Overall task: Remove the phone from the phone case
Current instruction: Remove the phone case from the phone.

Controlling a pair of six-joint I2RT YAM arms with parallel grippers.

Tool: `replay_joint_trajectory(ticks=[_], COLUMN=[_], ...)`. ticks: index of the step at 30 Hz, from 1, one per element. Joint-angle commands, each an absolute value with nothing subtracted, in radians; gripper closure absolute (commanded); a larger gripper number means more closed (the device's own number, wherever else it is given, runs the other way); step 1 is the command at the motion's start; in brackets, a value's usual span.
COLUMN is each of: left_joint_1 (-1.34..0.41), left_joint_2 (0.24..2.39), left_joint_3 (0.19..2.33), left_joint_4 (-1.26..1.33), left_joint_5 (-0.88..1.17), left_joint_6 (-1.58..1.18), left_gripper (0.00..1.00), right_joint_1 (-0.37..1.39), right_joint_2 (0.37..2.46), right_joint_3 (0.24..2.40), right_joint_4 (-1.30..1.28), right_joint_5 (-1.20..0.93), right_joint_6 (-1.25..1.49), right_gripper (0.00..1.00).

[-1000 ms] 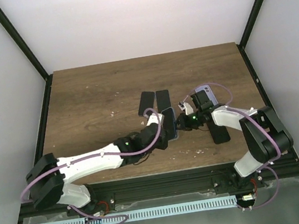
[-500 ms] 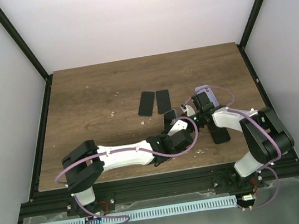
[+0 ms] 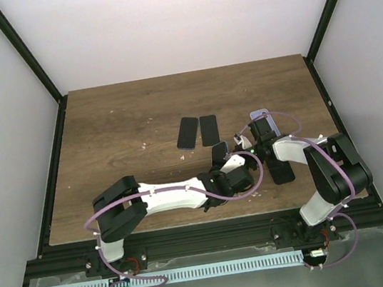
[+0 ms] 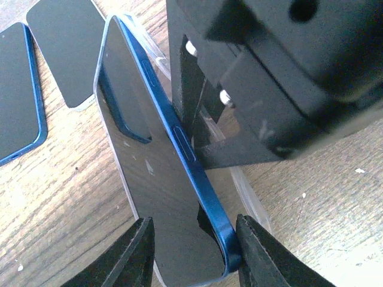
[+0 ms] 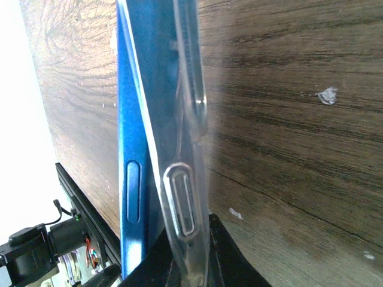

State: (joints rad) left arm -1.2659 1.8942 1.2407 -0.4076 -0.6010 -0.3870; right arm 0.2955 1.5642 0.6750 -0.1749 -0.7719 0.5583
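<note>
Wrist views show you what overhead hides: right claw (image 5: pixel 185 258) clenched on clear case (image 5: pixel 182 179); phone (image 4: pixel 149 197) sits within left claw (image 4: pixel 194 251), stretching toward eleven o'clock; whether it grips, you cannot tell.

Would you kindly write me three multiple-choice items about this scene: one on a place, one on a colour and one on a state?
1. Where do the two loose dark slabs lie?
A. Flat and side by side on the table, beyond the lifted phone
B. Stacked at the near left corner
C. Propped against the back wall

2. What colour is the lifted phone's rim?
A. Red
B. Blue
C. White

3. How do the right jaws stand?
A. Wide open
B. Shut on the clear case
C. Shut on a loose slab

Key:
1 A, since the top view shows them flat, next to each other, mid-table.
2 B, since both wrist views show a blue edge.
3 B, since the right wrist view shows them pinching the case's edge.
</note>
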Motion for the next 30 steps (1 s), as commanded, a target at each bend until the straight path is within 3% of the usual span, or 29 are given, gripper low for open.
replay_joint_trajectory(ticks=[1,7,11,16,30], left_joint_1=[-1.255,-1.251,-1.252,-1.273,-1.273], left_joint_2=[1.937,1.96,1.964,1.986,1.901], left_joint_3=[1.275,1.303,1.31,1.301,1.234], left_joint_4=[-0.452,-0.489,-0.519,-0.564,-0.468], left_joint_5=[-0.641,-0.705,-0.763,-0.909,-0.985], left_joint_6=[-0.357,-0.342,-0.287,-0.145,-0.124], left_gripper=[0.61,0.65,0.58,0.59,0.97], right_joint_1=[0.289,0.288,0.283,0.278,0.278], right_joint_2=[1.561,1.572,1.574,1.577,1.552], right_joint_3=[0.685,0.687,0.687,0.685,0.676], right_joint_4=[-0.147,-0.148,-0.141,-0.131,-0.121], right_joint_5=[-0.867,-0.893,-0.925,-0.989,-0.972], right_joint_6=[0.558,0.557,0.564,0.566,0.543], right_gripper=[0.99,0.99,0.99,0.99,0.99])
